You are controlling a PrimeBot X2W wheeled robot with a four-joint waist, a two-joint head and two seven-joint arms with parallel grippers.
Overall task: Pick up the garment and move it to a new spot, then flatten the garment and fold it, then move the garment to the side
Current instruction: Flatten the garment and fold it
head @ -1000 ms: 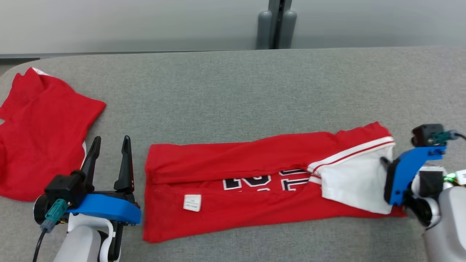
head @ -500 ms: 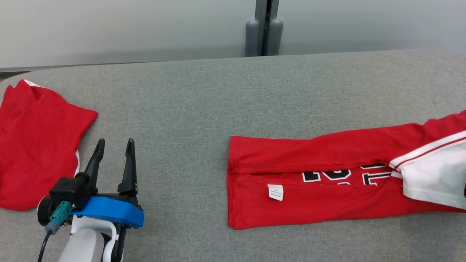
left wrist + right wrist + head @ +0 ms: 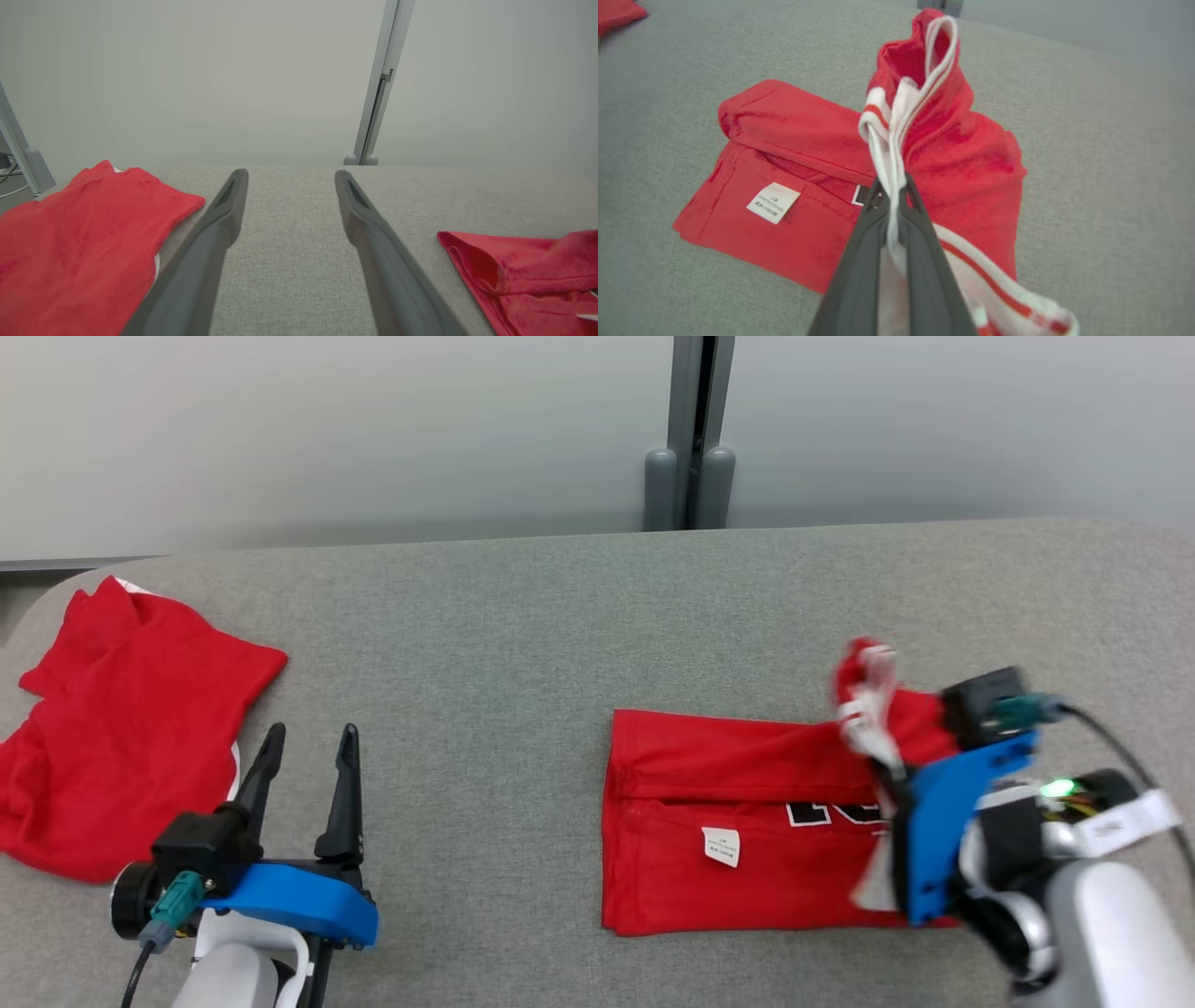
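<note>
Red jersey half-folded on grey fabric tabletop | right gripper clamped on its raised white-trimmed end | left gripper fingers apart | second red garment far left | pale wall behind

Left gripper spread above grey table; red garment right, seemingly folded.

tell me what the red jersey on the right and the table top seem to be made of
Red jersey: looks like soft matte knit fabric, perhaps cotton; it bunches and drapes limply.
Table top: grey woven or felt-like covering, matte, with a fine speckled weave visible.
</note>
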